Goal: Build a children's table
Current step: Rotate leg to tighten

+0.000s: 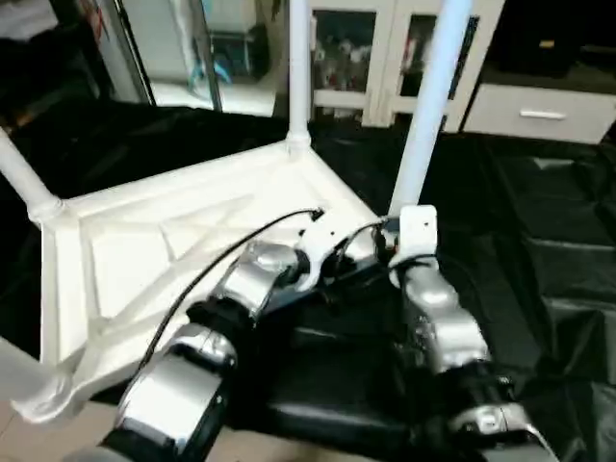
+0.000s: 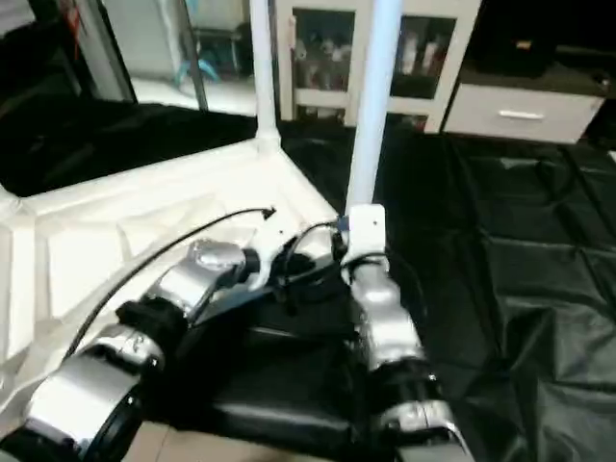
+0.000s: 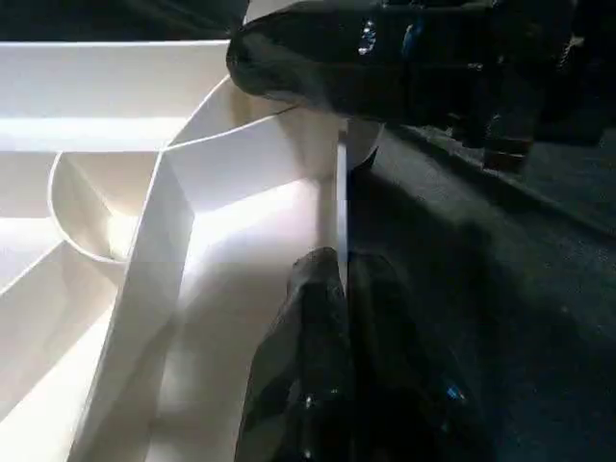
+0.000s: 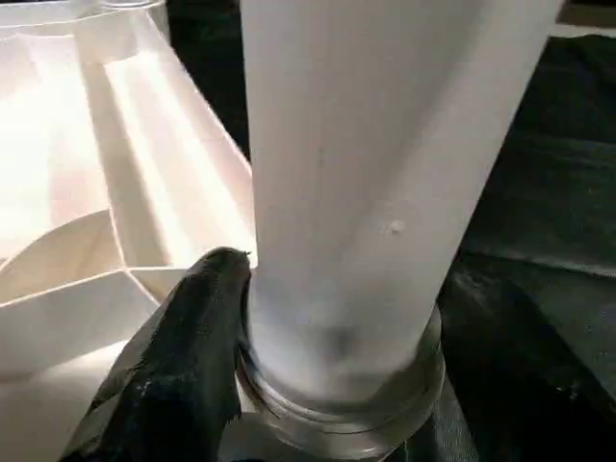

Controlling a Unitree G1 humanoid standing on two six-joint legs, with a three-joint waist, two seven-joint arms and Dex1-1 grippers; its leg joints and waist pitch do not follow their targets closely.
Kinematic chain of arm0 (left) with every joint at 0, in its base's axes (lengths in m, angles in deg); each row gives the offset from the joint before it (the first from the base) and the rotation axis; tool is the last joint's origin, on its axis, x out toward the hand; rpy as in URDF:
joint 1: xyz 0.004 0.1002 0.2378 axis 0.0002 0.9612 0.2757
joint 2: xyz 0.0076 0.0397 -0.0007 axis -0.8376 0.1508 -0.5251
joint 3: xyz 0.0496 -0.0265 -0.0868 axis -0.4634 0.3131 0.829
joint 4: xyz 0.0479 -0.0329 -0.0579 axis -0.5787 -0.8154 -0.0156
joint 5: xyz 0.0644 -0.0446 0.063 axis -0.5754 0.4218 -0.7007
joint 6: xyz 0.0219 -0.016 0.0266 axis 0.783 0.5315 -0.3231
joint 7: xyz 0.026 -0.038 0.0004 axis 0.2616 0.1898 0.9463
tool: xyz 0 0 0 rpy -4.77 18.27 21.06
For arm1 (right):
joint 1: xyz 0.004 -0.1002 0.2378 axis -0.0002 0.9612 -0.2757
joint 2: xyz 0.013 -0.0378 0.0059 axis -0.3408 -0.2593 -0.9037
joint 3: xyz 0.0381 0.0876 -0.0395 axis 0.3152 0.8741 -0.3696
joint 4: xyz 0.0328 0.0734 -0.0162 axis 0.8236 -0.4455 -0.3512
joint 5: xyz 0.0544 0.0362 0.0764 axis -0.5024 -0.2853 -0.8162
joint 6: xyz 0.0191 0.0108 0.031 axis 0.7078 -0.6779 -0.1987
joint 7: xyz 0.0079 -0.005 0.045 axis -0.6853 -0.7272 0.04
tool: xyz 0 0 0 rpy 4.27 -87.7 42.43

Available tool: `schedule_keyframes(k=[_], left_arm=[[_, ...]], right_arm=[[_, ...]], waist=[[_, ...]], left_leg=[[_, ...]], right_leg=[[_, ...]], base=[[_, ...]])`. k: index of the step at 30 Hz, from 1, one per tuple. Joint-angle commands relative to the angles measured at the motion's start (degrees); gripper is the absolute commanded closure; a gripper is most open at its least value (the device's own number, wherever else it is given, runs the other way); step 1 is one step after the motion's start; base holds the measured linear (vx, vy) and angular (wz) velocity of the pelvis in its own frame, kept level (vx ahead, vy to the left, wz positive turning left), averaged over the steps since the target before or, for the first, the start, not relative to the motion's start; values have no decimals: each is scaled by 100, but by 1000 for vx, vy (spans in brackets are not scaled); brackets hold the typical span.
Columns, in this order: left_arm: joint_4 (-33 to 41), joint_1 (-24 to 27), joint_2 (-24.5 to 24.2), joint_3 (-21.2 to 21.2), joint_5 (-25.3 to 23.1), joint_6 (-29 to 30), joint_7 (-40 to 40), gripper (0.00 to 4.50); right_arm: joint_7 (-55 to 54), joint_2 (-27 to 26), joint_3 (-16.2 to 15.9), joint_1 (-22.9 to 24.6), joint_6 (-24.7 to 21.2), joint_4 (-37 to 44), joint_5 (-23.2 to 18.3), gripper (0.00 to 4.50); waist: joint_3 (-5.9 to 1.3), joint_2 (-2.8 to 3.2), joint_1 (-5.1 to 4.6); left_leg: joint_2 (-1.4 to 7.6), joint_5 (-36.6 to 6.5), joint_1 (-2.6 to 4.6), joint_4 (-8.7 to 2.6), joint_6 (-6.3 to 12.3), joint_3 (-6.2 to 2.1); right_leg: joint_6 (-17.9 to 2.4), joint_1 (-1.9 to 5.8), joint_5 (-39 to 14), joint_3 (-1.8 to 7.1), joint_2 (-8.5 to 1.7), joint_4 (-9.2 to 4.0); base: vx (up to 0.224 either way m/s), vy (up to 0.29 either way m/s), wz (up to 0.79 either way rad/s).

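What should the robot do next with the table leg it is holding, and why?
Probably keep twisting the leg into its corner socket. The right gripper is shut on it just above the socket, where it already stands upright, and the left gripper pinches the tabletop's edge to steady it.

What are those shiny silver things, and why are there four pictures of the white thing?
The silver things are a robot's two arms. Two pictures come from cameras on its head, looking down; two come from small cameras on its wrists, up close. The white thing is a children's table top, lying upside down on black sheeting, so its legs point up. The left gripper pinches the top's thin edge. In the right wrist picture, a black finger of the right gripper presses against a leg near its bottom, where it sits in the corner socket.
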Motion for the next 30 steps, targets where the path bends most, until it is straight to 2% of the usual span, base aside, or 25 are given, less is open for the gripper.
schedule_keyframes(k=[1, 4, 5, 6, 8, 9, 10, 11, 12, 13, 14, 16, 17, 18, 19, 21, 22, 23, 24, 27, 29, 30], left_arm=[[-243, 49, 13, -43, -78, 96, 90, 450], [-284, 34, -70, -36, -77, 42, 36, 450], [-278, 55, -121, -51, -89, 3, -23, 450], [-281, 68, -153, -57, -96, -28, -60, 450], [-284, 80, -180, -64, -102, -65, -116, 450], [-256, 110, -219, -63, -98, -101, -190, 450], [-200, 154, -273, -68, -96, -140, -289, 450], [-183, 166, -289, -71, -95, -151, -318, 450], [-65, 241, -390, -100, -108, -142, -477, 450], [-65, 241, -390, -100, -108, -142, -477, 450], [99, 333, -507, -173, -103, -159, -779, 450], [271, 426, -613, -256, -87, -91, -1100, 450], [363, 479, -666, -309, -65, -91, -1316, 450], [418, 513, -701, -343, -50, -103, -1466, 450], [584, 610, -793, -453, -7, -87, -1853, 450], [1004, 843, -1013, -709, 88, -41, -2656, 450], [1135, 910, -1071, -778, 127, 15, -2877, 450], [1221, 944, -1108, -822, 144, 90, -2990, 450], [1405, 999, -1207, -943, 138, 149, -3189, 450], [1522, 1022, -1261, -1013, 143, 172, -3337, 450], [1629, 1045, -1295, -1050, 152, 222, -3451, 450], [1639, 1048, -1299, -1052, 151, 227, -3459, 450]], right_arm=[[-72, -61, 2, 37, -57, -241, 9, 189], [91, -32, -59, -34, 54, -200, -15, 189], [165, 20, -52, -47, 118, -118, -20, 189], [178, 40, -33, -54, 165, -70, -26, 154], [233, 96, -72, -59, 168, -16, 12, 120], [301, 137, -24, -36, 111, 112, -45, 120], [443, 220, -19, -4, 4, 268, -83, 111], [486, 247, -22, 5, -27, 310, -89, 111], [942, 452, 11, 54, -189, 558, -287, 88], [942, 452, 11, 54, -189, 558, -287, 88], [1717, 763, -57, 115, -597, 849, -567, 81], [2646, 1120, -218, 195, -912, 1110, -871, 68], [3045, 1308, -294, 237, -976, 1209, -976, 57], [3301, 1436, -346, 265, -1013, 1274, -1043, 57], [3813, 1674, -406, 327, -965, 1354, -1189, 57], [4957, 2294, -617, 518, -645, 1555, -1322, 57], [5338, 2473, -658, 588, -630, 1639, -1430, 57], [5594, 2610, -705, 644, -575, 1699, -1471, 57], [5925, 2826, -741, 695, -626, 1768, -1516, 57], [6113, 2951, -764, 701, -544, 1777, -1497, 57], [6357, 3044, -791, 714, -572, 1812, -1545, 57], [6381, 3054, -796, 716, -574, 1816, -1549, 57]], waist=[[-298, -34, 11], [-281, -37, 21], [-276, 4, 26], [-278, -6, 17], [-280, -9, 12], [-279, 27, 18], [-286, 17, 8], [-281, 48, 13], [-292, 45, 26], [-289, 33, 20], [-298, 46, 29], [-300, 47, 53], [-295, 51, 69], [-290, 54, 69], [-294, 48, 72], [-292, 68, 93], [-269, 46, 129], [-271, 67, 172], [-278, 78, 223], [-268, 67, 277], [-271, 89, 294], [-279, 81, 301]], left_leg=[[250, -1297, 0, -477, 93, -99], [255, -1237, -3, -484, 171, -93], [257, -1295, 5, -489, 162, -96], [257, -1317, 4, -490, 145, -95], [257, -1286, 0, -491, 135, -98], [259, -1282, 4, -493, 128, -103], [256, -1266, 1, -483, 129, -96], [254, -1268, 4, -485, 143, -98], [260, -1173, -5, -467, 224, -96], [263, -1122, -14, -462, 254, -93], [258, -984, -16, -443, 310, -88], [269, -904, -28, -424, 497, -89], [284, -859, -22, -417, 567, -87], [293, -853, -27, -417, 573, -79], [293, -865, -26, -414, 558, -83], [318, -999, -14, -419, 522, -85], [345, -1084, -14, -423, 530, -73], [350, -1096, -3, -421, 536, -60], [358, -1073, 33, -404, 537, -36], [364, -1120, 22, -417, 460, -40], [354, -1107, 4, -420, 417, -52], [356, -1064, 8, -417, 410, -55]], right_leg=[[-1118, 256, -996, 235, -341, -370], [-1147, 266, -1031, 236, -351, -379], [-1131, 263, -1128, 236, -354, -388], [-1107, 266, -1152, 237, -349, -396], [-1118, 268, -1071, 236, -339, -385], [-1125, 271, -1036, 236, -341, -380], [-1150, 277, -941, 237, -339, -372], [-1165, 283, -911, 235, -334, -372], [-1224, 310, -690, 237, -343, -346], [-1246, 313, -615, 236, -340, -338], [-1302, 319, -468, 237, -350, -321], [-1389, 359, -271, 227, -346, -299], [-1451, 355, -212, 225, -353, -293], [-1482, 332, -252, 228, -359, -298], [-1494, 343, -293, 222, -361, -298], [-1555, 342, -420, 220, -374, -298], [-1557, 347, -509, 234, -377, -317], [-1581, 335, -625, 231, -366, -313], [-1601, 286, -631, 238, -358, -308], [-1550, 284, -880, 235, -367, -312], [-1492, 295, -1018, 236, -378, -314], [-1472, 292, -989, 237, -376, -316]], base=[[0, 0, 0], [0, 0, 0], [0, 0, 0], [0, 0, 0], [0, 0, 0], [0, 0, 0], [0, 0, 0], [0, 0, 0], [0, 0, 0], [0, 0, 0], [0, 0, 0], [0, 0, 0], [0, 0, 0], [0, 0, 0], [0, 0, 0], [0, 0, 0], [0, 0, 0], [0, 0, 0], [0, 0, 0], [0, 0, 0], [0, 0, 0], [0, 0, 0]])
